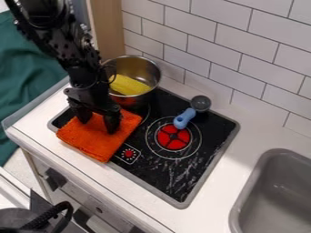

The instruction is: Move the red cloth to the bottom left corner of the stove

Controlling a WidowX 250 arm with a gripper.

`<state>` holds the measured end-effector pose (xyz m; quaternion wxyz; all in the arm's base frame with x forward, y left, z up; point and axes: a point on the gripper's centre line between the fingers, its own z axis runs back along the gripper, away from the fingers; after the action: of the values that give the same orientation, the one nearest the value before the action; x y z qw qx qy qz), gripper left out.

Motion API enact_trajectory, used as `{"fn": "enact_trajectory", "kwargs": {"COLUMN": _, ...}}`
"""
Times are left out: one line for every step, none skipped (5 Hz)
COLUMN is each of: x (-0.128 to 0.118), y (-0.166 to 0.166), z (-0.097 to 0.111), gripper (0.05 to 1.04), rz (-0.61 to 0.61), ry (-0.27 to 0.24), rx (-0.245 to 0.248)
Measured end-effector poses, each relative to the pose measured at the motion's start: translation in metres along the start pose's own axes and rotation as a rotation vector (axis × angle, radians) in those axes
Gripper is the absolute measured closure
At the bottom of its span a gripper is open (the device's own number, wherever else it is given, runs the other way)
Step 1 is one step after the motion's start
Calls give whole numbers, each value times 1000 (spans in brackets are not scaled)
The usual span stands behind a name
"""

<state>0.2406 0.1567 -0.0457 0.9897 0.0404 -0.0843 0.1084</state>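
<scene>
Status: claw (pixel 98 128) is down over the left part of the stove (pixel 163 187), pointing at the work. Fingers spread well apart, both tips on or right at the red cloth (pixel 100 144). No pinch visible, so I count nothing as held; a wide straddle like this suits grabbing or letting go of flat fabric

Cloth is more orange-red, folded thick, lying at the stove's front left, lapping over its front rim. A sliver of black glass shows at the stove's left end, so it's near the target corner but not squared into it. My read: placement roughly done, or one small nudge left

If nudging: close on a fold, drag toward the stove's front left corner, keep it low. If done: lift straight up, fingers wide, so the weave doesn't snag and ride up with me. Too much push and it slides off the stove's front, since part overhangs the glass there

Other stuff: steel pot (pixel 141 68) at the stove's back left, yellow piece (pixel 128 85) inside it, probably parked there as pretend cooking. Close to my wrist, so mind it on exit. Blue-handled utensil (pixel 184 118) at the stove's back edge, out of the cloth's path. Sink (pixel 276 191) right of the stove, no part in this job
</scene>
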Motion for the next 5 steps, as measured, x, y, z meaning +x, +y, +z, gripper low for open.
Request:
{"fn": "enact_trajectory", "kwargs": {"x": 12, "y": 11, "z": 1, "gripper": 84, "rz": -27, "ry": 22, "rx": 31}}
{"fn": "enact_trajectory", "kwargs": {"x": 20, "y": 17, "z": 3, "gripper": 84, "rz": -60, "ry": 26, "rx": 51}}
{"fn": "enact_trajectory", "kwargs": {"x": 18, "y": 19, "z": 3, "gripper": 85, "rz": -63, "ry": 35, "rx": 57}}
{"fn": "enact_trajectory", "kwargs": {"x": 14, "y": 23, "z": 5, "gripper": 85, "rz": -46, "ry": 34, "rx": 58}}
{"fn": "enact_trajectory", "kwargs": {"x": 23, "y": 27, "z": 26, "gripper": 84, "rz": -55, "ry": -39, "rx": 72}}
